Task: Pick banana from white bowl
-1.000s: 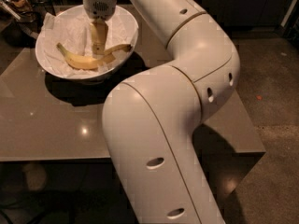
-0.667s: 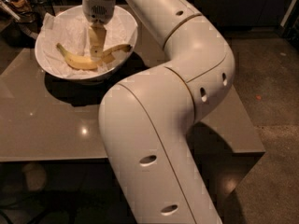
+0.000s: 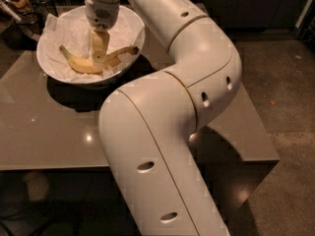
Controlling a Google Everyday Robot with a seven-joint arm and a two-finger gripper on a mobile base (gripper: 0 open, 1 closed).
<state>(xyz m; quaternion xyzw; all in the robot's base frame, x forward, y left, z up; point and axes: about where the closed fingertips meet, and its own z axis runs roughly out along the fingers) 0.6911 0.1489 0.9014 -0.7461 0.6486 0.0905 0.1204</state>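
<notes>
The white bowl (image 3: 129,27), lined with crumpled white paper, stands at the far left of the grey table. The yellow banana (image 3: 76,63) lies curved in it, with its brownish stem end pointing right. My gripper (image 3: 99,60) hangs straight down from the wrist into the bowl. It is at the middle of the banana and covers that part of it. The banana rests on the paper.
The grey table (image 3: 54,132) has its front edge low in the view and its right edge near the floor (image 3: 285,92). My large white arm (image 3: 162,132) fills the centre and hides much of the table. Dark clutter (image 3: 19,4) sits behind the bowl at top left.
The gripper has sunk slightly onto the banana's middle. The arm's elbow has shifted a little. The banana and bowl have not moved.
</notes>
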